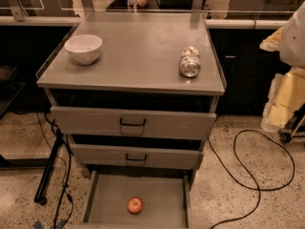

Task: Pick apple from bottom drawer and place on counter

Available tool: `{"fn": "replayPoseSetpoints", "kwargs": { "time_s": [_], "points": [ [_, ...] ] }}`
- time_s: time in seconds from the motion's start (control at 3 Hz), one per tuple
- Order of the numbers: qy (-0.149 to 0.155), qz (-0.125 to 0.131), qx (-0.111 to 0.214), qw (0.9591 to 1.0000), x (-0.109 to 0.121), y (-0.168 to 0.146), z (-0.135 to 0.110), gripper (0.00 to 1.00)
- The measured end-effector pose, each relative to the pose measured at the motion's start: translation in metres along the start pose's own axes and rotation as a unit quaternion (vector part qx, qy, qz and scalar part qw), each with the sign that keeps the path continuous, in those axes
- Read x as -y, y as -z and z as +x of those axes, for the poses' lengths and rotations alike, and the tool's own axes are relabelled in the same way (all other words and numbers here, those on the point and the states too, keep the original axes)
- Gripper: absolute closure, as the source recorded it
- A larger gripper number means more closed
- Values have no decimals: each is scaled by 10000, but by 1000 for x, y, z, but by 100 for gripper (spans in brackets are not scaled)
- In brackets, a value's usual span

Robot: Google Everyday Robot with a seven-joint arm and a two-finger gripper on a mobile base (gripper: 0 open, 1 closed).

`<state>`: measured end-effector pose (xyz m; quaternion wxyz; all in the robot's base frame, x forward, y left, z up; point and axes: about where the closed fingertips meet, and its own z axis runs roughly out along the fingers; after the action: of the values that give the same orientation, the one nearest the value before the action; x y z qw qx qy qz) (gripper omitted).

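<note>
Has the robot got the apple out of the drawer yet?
Not yet. Done: the bottom drawer is pulled open. In hand: nothing, the apple lies on the drawer floor and the gripper is open at the right edge of the view. Left: grab the apple, lift it and set it on the counter, where a white bowl and a crushed can sit.
</note>
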<state>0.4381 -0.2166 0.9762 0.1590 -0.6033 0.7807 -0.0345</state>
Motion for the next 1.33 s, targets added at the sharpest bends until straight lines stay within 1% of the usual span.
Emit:
{"fn": "replayPoseSetpoints", "kwargs": {
  "time_s": [0.33,0.67,1.0,1.33],
  "points": [
    [0,0,0,10000,0,0,0,0],
    [30,85,-54,9999,-5,-3,-2,0],
    [7,206,-28,9998,-23,-15,-18,0],
    [121,45,-93,9999,-61,-59,-39,0]
  ]
}}
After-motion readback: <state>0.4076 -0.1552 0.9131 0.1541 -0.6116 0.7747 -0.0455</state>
